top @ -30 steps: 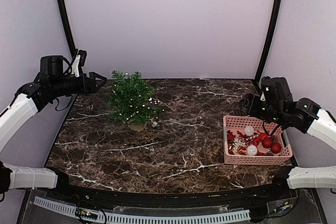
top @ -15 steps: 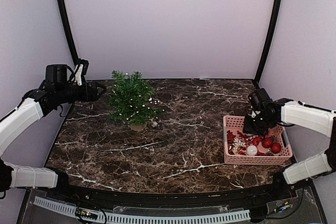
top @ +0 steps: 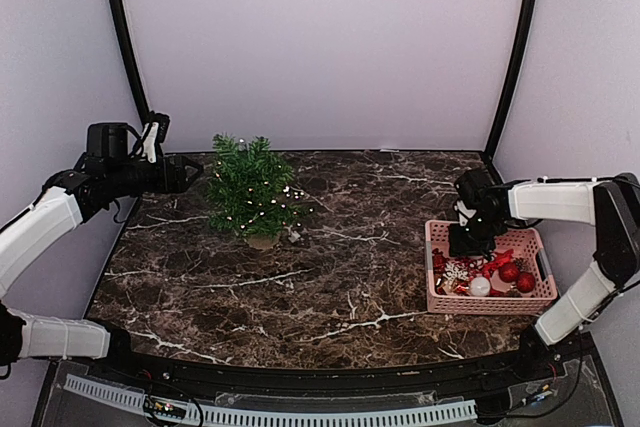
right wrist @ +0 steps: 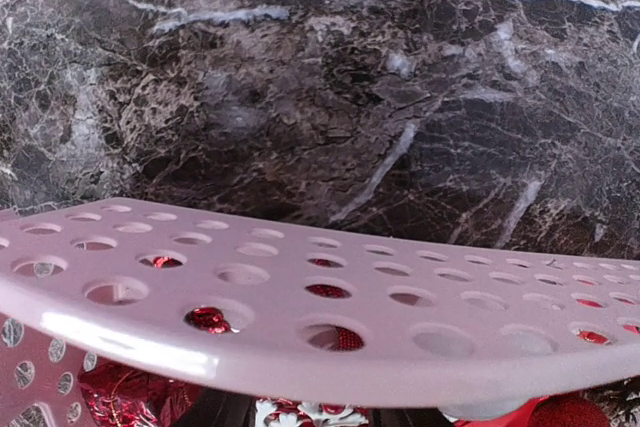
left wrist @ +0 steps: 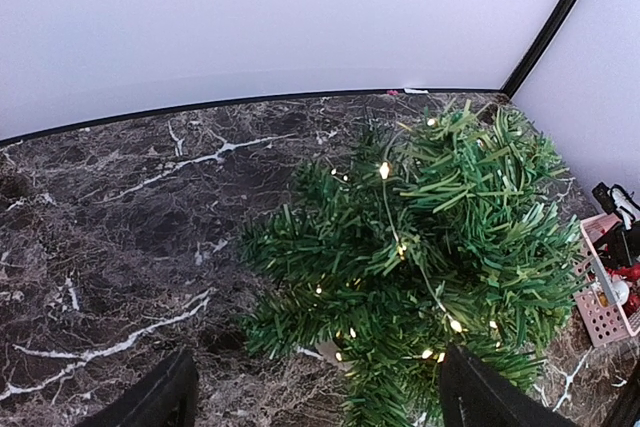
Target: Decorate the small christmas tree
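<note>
The small christmas tree (top: 250, 187) stands in a tan pot (top: 262, 240) at the back left of the marble table, its tiny lights lit. It fills the right half of the left wrist view (left wrist: 430, 247). My left gripper (top: 185, 173) hovers just left of the tree, open and empty (left wrist: 315, 409). My right gripper (top: 463, 243) reaches down into the left end of the pink basket (top: 490, 308). In the right wrist view the basket wall (right wrist: 300, 297) hides most of the fingers (right wrist: 222, 413). A white snowflake ornament (right wrist: 300, 417) lies between them.
Inside the basket lie a white ball (top: 480, 287), red balls (top: 510, 272) and red glittery pieces. Black frame posts (top: 512, 57) rise at the back corners. White walls close in the table on three sides.
My right arm swung left and dropped into the basket's left end, its jaws narrowing. My left gripper dipped slightly, then stayed still beside the tree.
</note>
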Tool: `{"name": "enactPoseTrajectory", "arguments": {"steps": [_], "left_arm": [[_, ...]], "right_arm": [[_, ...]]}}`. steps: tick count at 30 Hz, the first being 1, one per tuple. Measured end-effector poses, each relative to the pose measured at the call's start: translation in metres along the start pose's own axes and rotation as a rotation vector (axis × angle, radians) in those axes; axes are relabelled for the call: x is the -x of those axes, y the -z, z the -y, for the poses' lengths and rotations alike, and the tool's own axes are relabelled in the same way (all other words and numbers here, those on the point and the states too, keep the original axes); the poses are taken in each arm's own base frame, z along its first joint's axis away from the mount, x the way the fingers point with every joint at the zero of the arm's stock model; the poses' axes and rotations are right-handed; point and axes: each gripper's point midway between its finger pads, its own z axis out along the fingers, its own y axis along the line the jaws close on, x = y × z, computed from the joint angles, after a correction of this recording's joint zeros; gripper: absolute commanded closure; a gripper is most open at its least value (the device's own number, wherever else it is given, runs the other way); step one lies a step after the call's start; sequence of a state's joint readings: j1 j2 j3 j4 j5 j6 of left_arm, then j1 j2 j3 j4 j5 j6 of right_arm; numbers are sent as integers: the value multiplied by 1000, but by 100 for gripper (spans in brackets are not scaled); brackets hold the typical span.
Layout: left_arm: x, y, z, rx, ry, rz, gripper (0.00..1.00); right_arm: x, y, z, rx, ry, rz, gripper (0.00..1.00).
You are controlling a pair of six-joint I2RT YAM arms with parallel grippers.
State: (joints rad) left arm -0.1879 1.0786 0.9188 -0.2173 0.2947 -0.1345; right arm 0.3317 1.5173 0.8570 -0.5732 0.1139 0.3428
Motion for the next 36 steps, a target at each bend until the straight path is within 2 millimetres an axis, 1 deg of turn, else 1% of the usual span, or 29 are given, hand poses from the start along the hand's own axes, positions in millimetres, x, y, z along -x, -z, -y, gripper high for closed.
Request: {"name": "enactPoseTrajectory", "arguments": {"steps": [5, 8, 10, 12, 15, 18, 22, 26, 29, 31, 34, 36], "left_arm": [[0, 0, 5, -32, -1, 0, 15], [0, 0, 8, -48, -2, 0, 15], [0, 0, 9, -56, -3, 1, 15], [1, 0, 10, -61, -3, 3, 15], [0, 0, 11, -65, -3, 2, 15], [0, 0, 11, -66, -4, 2, 15], [1, 0, 12, -71, -5, 6, 15], [1, 0, 15, -88, -6, 6, 15], [3, 0, 17, -100, -8, 12, 15], [5, 0, 19, -110, -8, 19, 15], [7, 1, 20, -118, -4, 28, 15], [9, 1, 21, -120, -3, 34, 15]], "right_arm": [[-2, -6, 0, -3, 33, -14, 72], [-1, -9, -1, -5, 44, -17, 83], [-2, -11, 0, -10, 46, -19, 93], [-1, -11, 2, -19, 51, -15, 99], [1, -10, 4, -33, 46, -5, 100], [7, -2, 8, -50, 37, 28, 100], [25, 34, 14, -59, 7, 152, 100], [51, 88, 15, -28, -34, 333, 100], [63, 121, 10, 34, -50, 434, 100], [69, 144, -1, 115, -56, 503, 100], [78, 172, -29, 245, -42, 593, 100], [83, 189, -63, 357, 3, 638, 100]]}}
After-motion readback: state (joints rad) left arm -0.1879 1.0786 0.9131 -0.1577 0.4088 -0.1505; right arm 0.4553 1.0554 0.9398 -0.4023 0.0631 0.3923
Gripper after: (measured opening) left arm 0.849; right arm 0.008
